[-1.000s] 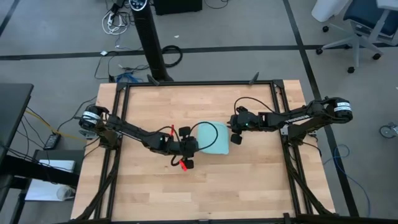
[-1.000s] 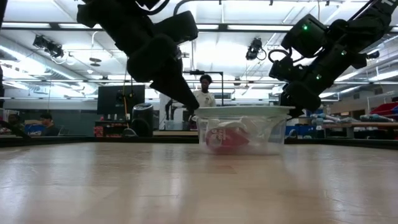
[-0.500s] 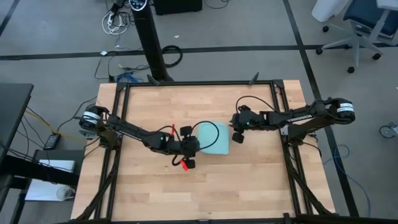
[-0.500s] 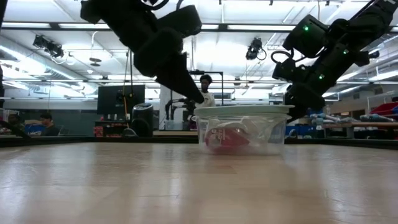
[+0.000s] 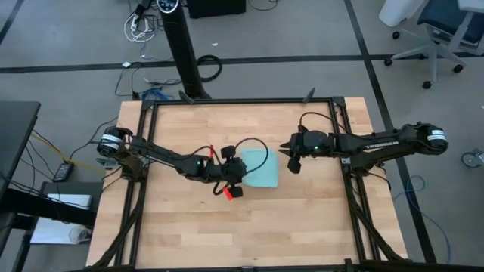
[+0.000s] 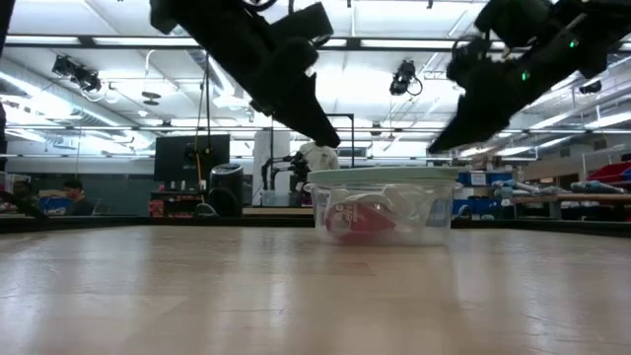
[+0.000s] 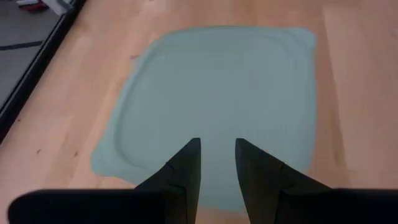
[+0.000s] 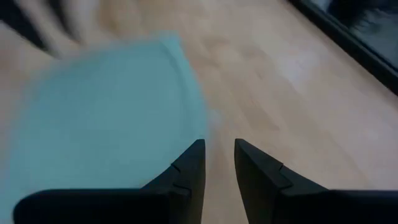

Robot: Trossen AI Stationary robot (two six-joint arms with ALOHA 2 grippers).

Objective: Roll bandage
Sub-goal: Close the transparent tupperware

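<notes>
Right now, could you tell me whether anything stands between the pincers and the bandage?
Yes. The bandage lies inside the closed container, under its light-blue lid. The left pincer hovers over the lid; the right pincer hangs beside its edge. Both are empty.

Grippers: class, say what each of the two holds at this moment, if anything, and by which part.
Nothing is held. The left gripper and right gripper both hover with empty gaps between their fingers, above the lidded light-blue container.

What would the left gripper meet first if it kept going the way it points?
Most likely the light-blue lid of the container: the left gripper, fingers apart and holding nothing, points down at it from above its near edge. How far above is unclear.
</notes>
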